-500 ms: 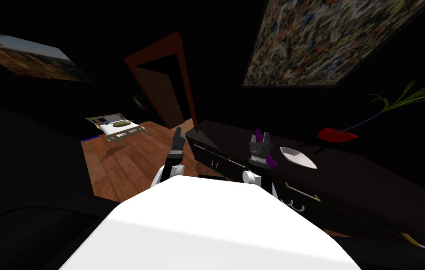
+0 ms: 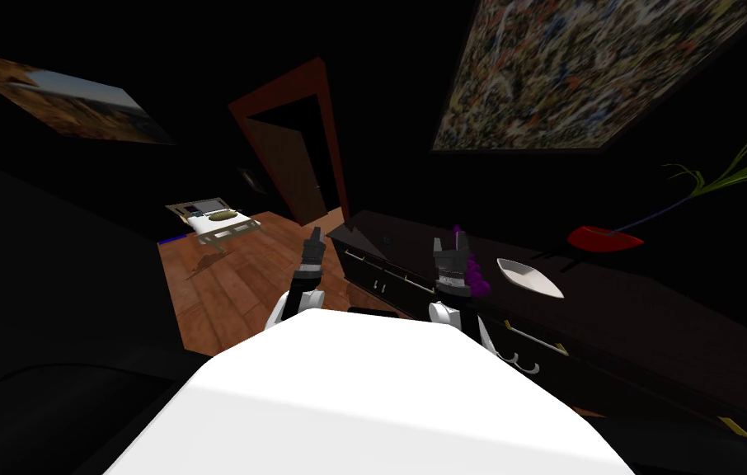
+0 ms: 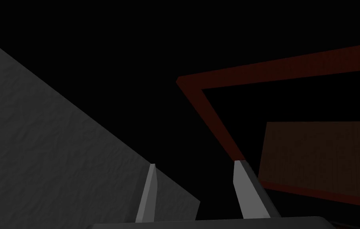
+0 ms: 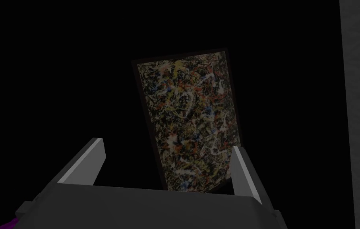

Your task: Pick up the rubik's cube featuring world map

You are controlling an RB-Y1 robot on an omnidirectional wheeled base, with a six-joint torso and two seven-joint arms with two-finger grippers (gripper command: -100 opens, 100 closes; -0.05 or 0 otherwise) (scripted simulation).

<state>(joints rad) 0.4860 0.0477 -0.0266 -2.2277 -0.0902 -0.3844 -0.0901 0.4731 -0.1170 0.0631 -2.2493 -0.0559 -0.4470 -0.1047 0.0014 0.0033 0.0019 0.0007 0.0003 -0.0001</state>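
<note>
Head view: left tool [image 2: 312, 235] released, empty, held up over the floor [image 2: 223, 289]; right tool [image 2: 452, 245] released over the counter [image 2: 652, 317] edge, likely both idle for approach; cube unidentifiable, maybe the dark speck [image 2: 386, 240] between tools; white bowl [image 2: 528, 278] just right
</note>
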